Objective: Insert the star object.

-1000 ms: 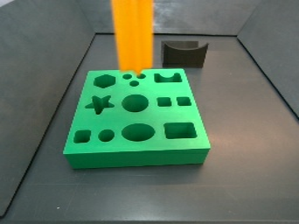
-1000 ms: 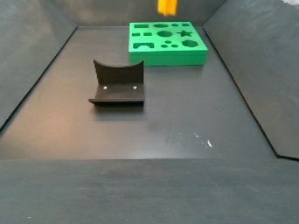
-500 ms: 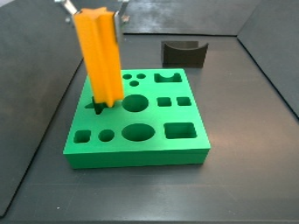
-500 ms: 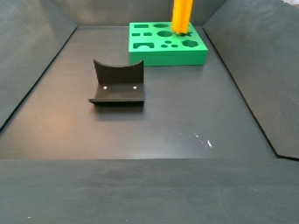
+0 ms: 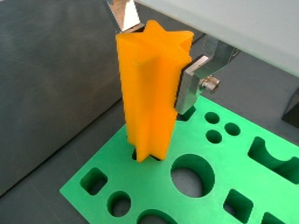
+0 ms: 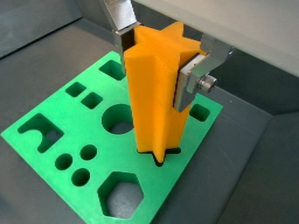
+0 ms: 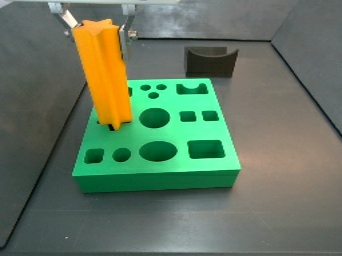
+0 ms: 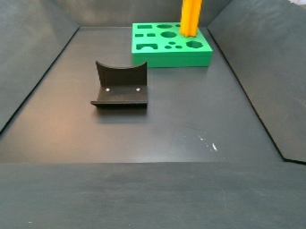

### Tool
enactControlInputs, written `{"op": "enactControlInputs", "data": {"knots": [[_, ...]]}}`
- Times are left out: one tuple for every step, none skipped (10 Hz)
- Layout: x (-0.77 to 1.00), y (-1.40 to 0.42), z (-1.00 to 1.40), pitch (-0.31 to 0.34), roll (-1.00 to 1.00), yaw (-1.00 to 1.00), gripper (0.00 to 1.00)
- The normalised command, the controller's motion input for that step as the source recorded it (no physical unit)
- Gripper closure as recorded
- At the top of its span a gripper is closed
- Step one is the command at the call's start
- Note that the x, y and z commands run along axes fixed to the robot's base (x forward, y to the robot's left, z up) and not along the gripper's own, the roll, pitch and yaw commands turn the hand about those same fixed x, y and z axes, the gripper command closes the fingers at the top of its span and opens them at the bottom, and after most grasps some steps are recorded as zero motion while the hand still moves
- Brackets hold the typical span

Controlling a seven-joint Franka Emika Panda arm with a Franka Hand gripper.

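though gripper-held (image 5: pixel 156 66), ridged orange star object (image 5: pixel 149 101)

My gripper (image 5: pixel 156 48) points straight down, and its two flat silver fingers stand on opposite sides of the top of the star object (image 5: pixel 151 96), which I hold upright. In both wrist views one finger (image 6: pixel 193 77) lies flat against a ridged side of the prism, its dark pad pressed to the orange face, with a round bolt showing on the plate. The opposite finger (image 6: pixel 118 17) shows its silver arm at the prism's upper left. In a side view my gripper (image 7: pixel 91 20) sits at the upper edge, mostly cut off.
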Motion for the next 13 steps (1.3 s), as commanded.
{"op": "enactControlInputs", "data": {"knots": [[0.0,0.0,-0.09,0.113,0.08,-0.79,1.0],[-0.05,0.0,-0.08,0.119,0.08,-0.81,1.0],[-0.13,0.0,-0.13,0.08,0.05,-0.68,1.0],[-0.32,-0.01,-0.17,0.0,0.0,-0.35,1.0],[-0.18,-0.01,-0.15,-0.009,-0.02,-0.12,1.0],[0.0,-0.04,-0.22,-0.03,-0.02,0.0,1.0],[0.25,-0.01,-0.31,0.0,0.0,0.0,1.0],[0.22,0.0,-0.32,0.0,0.03,0.03,1.0],[0.15,0.0,-0.31,0.0,0.03,0.16,1.0],[0.06,0.0,-0.28,0.0,0.01,0.15,1.0],[0.0,0.0,-0.27,-0.013,0.01,0.05,1.0],[0.0,0.0,-0.33,-0.014,0.11,0.0,1.0],[-0.01,-0.05,-0.47,-0.034,0.18,0.0,1.0]]}}
